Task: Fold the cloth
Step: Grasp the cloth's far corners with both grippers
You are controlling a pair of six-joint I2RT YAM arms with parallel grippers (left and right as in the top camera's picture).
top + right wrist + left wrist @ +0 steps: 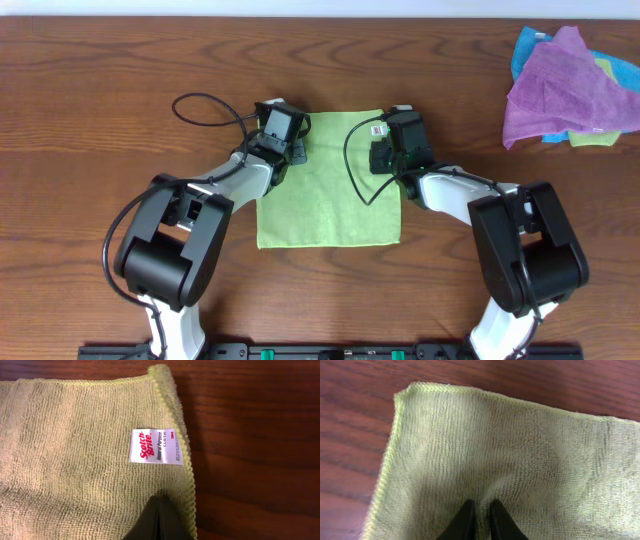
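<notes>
soft, light and limp, the cloth (pixel 330 195) lies flat well left of the purple cloth (pixel 560 85), best pinched at hemmed corners, where the right gripper (pixel 159 505), nearer it, is closed and the left gripper (pixel 480 512) has jaws nearly together, grip unclear.

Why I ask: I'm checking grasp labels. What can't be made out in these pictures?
Overhead: wrists cover far corners of the cloth.
Left wrist: bottom edge cuts off left jaws; pinch on cloth unclear.
Right wrist: right jaws likewise; fine print on the tag too small.
Overhead: purple cloth covers most of the blue cloth.
</notes>
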